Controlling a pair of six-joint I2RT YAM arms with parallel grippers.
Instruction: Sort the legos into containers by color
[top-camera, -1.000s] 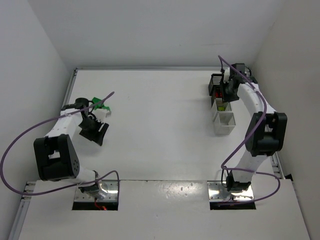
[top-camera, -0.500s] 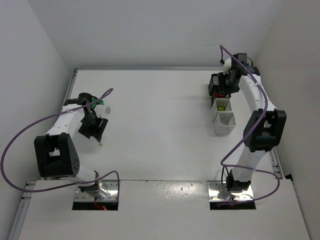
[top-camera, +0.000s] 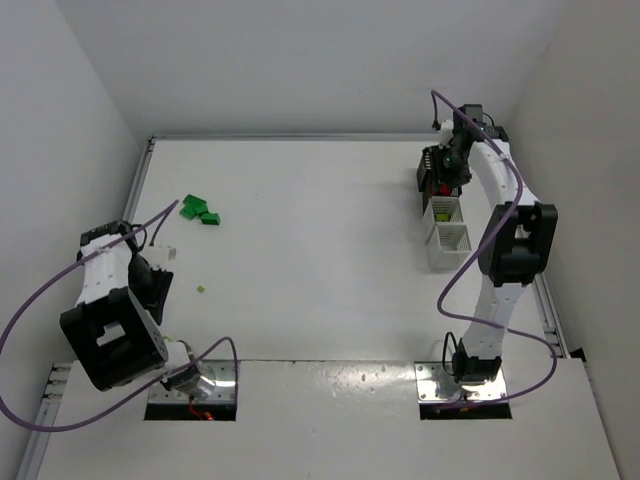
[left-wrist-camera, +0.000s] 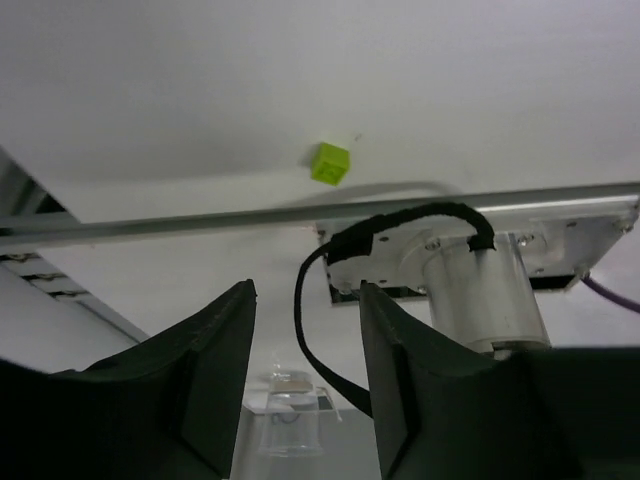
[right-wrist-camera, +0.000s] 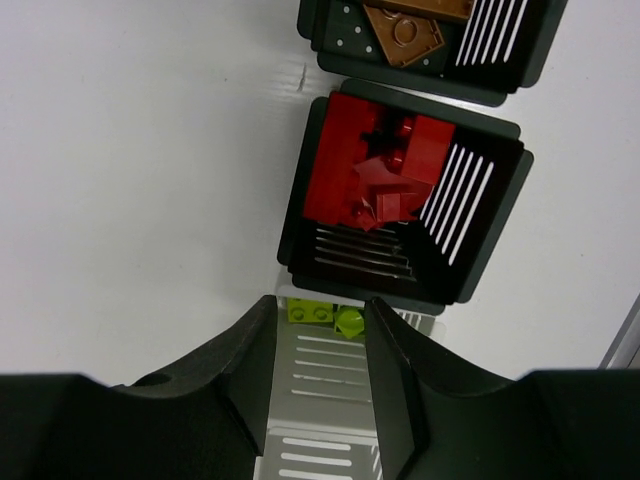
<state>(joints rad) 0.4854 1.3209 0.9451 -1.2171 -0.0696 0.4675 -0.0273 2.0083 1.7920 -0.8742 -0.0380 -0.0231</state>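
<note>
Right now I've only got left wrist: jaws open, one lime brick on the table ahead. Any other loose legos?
Observer: Yes. Green legos lie in a clump farther out than the lime brick.
Operator: Where does lime go?
Observer: White bin with lime legos in it, next to the black bin of red legos, at the table's right edge.
Operator: Right arm blocking it?
Observer: Right gripper hangs over that row, open and empty.
</note>
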